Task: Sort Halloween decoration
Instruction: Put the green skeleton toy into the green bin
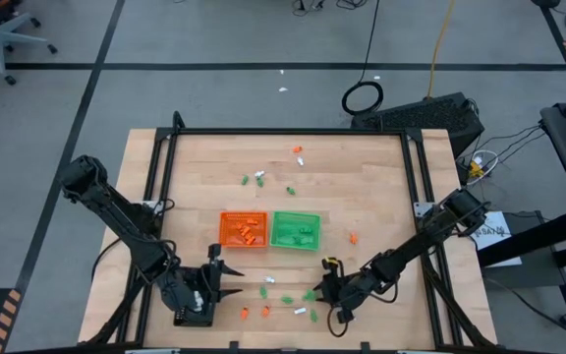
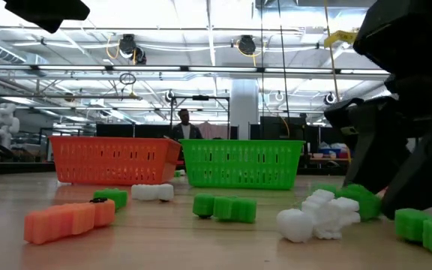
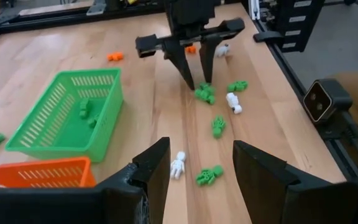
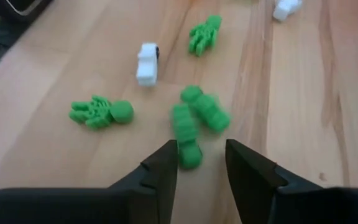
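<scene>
Hovering with fingers apart, your right gripper (image 4: 201, 163) straddles two green trinkets (image 4: 194, 124). At ten o'clock lie one green skeleton (image 4: 100, 112) and one white trinket (image 4: 147, 63); your left gripper (image 3: 201, 165) waits open.

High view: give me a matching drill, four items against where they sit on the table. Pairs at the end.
Items:
1. orange tray
2. green tray
3. left gripper
4. right gripper

Places:
A. over a cluster of green trinkets, below the green tray in the picture
B. mid-table, right one of the two trays
C. near edge, below the orange tray in the picture, nothing between its fingers
D. mid-table, left one of the two trays

Pairs: 1-D, 2-B, 3-C, 4-A
</scene>
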### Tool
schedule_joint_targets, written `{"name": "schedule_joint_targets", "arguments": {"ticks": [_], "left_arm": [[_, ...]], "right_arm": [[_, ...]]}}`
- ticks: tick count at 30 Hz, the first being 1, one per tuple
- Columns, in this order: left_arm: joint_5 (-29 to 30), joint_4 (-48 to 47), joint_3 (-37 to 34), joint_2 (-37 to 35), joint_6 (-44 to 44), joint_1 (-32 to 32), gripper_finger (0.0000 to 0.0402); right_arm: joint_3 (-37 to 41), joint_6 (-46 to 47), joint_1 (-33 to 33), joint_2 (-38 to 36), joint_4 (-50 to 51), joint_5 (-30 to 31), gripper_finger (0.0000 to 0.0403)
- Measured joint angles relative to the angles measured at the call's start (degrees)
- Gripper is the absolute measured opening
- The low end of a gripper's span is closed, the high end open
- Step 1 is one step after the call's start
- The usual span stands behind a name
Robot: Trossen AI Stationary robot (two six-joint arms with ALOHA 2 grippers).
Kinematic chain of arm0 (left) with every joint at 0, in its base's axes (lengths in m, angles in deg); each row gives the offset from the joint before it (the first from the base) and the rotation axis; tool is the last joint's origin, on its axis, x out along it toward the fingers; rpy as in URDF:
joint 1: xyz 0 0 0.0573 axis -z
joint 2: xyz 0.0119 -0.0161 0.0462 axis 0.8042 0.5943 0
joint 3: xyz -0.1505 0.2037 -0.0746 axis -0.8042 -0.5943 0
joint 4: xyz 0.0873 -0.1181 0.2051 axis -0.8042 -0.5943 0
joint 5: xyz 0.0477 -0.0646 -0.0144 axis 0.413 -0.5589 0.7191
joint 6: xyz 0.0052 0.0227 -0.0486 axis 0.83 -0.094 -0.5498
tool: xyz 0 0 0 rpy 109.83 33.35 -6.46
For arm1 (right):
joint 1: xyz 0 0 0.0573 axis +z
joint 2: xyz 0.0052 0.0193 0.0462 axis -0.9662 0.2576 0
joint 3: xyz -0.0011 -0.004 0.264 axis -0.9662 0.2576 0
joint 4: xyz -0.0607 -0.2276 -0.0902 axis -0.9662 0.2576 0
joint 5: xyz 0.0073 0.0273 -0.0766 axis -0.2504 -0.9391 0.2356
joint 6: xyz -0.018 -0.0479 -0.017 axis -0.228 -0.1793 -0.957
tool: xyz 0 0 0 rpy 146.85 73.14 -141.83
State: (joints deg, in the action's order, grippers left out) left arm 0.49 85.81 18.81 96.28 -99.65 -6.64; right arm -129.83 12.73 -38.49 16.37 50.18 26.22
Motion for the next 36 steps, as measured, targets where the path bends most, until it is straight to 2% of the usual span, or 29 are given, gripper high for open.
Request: {"name": "schedule_joint_targets", "arguments": {"ticks": [11,14,20,24,32,36], "left_arm": [[0.09,-0.14,0.00,0.00,0.31,0.00,0.0173],[0.12,-0.17,-0.02,0.00,0.31,0.00,0.0173],[0.33,-0.16,-0.02,0.00,0.31,0.00,0.0173],[0.33,-0.17,-0.02,0.00,0.25,0.00,0.0173],[0.33,-0.04,-0.02,0.00,-0.10,0.00,0.0173],[0.33,-0.04,-0.02,0.00,-0.06,0.00,0.0173]], "right_arm": [[-0.11,0.51,-0.79,1.72,-1.84,-2.66,0.0118],[-0.22,0.47,-0.79,3.08,-3.60,-3.03,0.0092],[-0.26,0.07,-0.89,3.39,-3.91,-4.04,0.0014],[-0.24,-0.94,-0.57,3.37,-4.71,-4.13,0.0015],[0.00,-4.75,0.24,-3.01,-2.61,-5.60,0.0005],[-0.06,-7.31,0.35,-7.27,0.37,-1.60,0.0005]]}}
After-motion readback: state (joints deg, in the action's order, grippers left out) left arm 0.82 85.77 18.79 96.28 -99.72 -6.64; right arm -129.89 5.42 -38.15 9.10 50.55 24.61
